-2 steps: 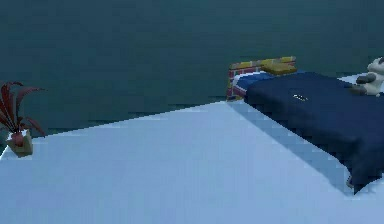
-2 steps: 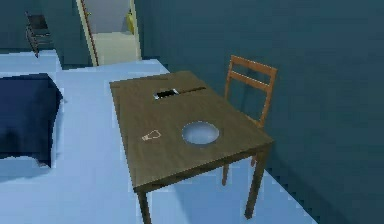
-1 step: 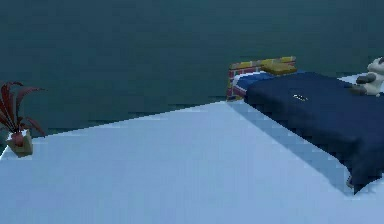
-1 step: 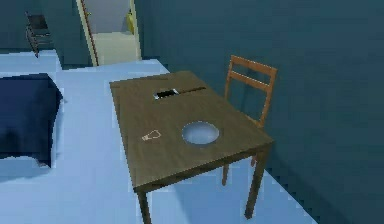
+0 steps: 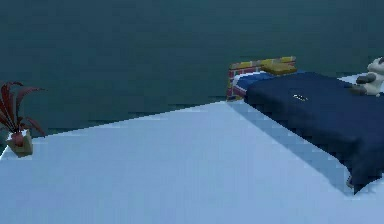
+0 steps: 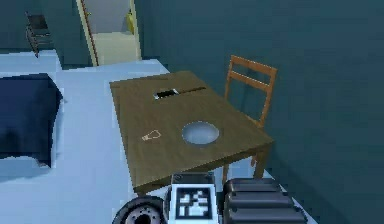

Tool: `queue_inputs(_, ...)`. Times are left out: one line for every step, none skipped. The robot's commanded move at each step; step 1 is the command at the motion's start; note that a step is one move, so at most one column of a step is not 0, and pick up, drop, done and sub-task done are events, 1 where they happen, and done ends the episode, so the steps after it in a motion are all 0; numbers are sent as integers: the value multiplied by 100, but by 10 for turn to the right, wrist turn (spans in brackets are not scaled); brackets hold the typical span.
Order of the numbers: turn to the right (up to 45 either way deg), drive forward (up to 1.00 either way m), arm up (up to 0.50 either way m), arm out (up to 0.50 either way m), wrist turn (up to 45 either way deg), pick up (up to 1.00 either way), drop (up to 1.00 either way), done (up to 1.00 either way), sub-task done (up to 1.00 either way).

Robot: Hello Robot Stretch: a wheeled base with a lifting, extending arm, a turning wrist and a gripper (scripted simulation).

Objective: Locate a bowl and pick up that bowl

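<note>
First, drive square to table (image 6: 140, 100), line gripper (image 6: 145, 213) with bowl (image 6: 200, 132), reach out slowly; finger state: cannot tell.

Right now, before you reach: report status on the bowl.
Gripper at the arm side view's bottom edge; cannot tell if it holds anything. Bowl upright on the wooden table. Small pale item beside it, wooden chair beyond.

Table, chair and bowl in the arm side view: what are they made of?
Table: looks like wood, matte brown, plain slab top. Chair: probably wood too, warmer orange-brown, open-frame back. Bowl: pale grey, smooth; ceramic or metal, can't tell.
</note>
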Motion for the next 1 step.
queue_inputs(0, 0, 0, 48, 0, 0, 0, 0, 0)
